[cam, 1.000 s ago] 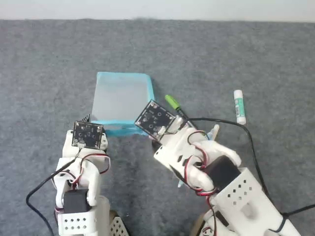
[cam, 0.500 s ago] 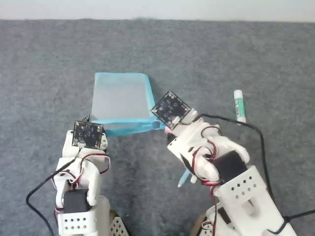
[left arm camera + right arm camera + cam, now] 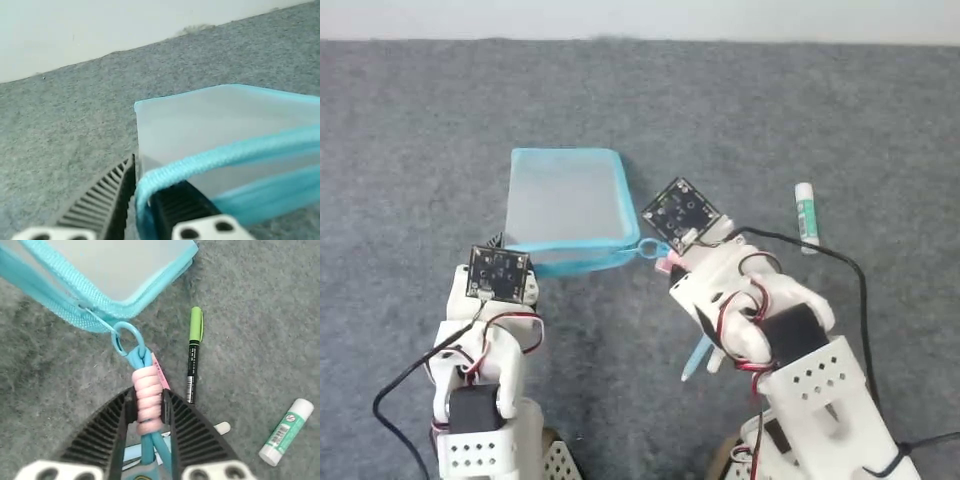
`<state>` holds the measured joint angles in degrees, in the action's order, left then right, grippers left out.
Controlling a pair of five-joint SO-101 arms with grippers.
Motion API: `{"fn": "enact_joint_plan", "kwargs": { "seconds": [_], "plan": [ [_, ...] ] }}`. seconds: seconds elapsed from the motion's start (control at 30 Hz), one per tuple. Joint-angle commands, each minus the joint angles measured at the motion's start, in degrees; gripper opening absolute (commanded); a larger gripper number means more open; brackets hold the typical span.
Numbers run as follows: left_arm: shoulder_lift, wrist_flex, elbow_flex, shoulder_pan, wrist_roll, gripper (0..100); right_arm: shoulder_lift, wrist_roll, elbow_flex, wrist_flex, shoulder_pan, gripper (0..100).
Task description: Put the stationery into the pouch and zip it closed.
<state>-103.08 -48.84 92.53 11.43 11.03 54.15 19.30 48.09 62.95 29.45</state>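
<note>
likely a lab bench: grey felt mat (image 3: 410,110), pale wall (image 3: 640,18) behind.

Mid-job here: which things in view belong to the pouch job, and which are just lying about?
Job:
pouch, its edge gripped by the left gripper
pink zip pull, clamped in the right gripper
green pen, glue stick, blue pen and a white piece, all outside the pouch

Not part of it:
grey mat
pale wall strip behind

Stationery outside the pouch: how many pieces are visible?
At least 4: green pen beside the zip pull, glue stick farther right, light-blue pen and a white piece under the right arm. More may hide beneath it.
</note>
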Motion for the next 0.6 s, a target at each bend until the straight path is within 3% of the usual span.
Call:
{"fn": "enact_joint_plan", "kwargs": {
  "seconds": [0.0, 0.57],
  "plan": [
    [-0.88, 1.76, -0.66, 1.76, -0.88, 1, 1.89, 0.62, 0.7, -0.22, -2.33, 0.6],
    [-0.97, 2.99, 0.66, 1.76, -0.79, 1, 2.51, 0.62, 3.96, -1.01, 1.8, 0.6]
  ]
}}
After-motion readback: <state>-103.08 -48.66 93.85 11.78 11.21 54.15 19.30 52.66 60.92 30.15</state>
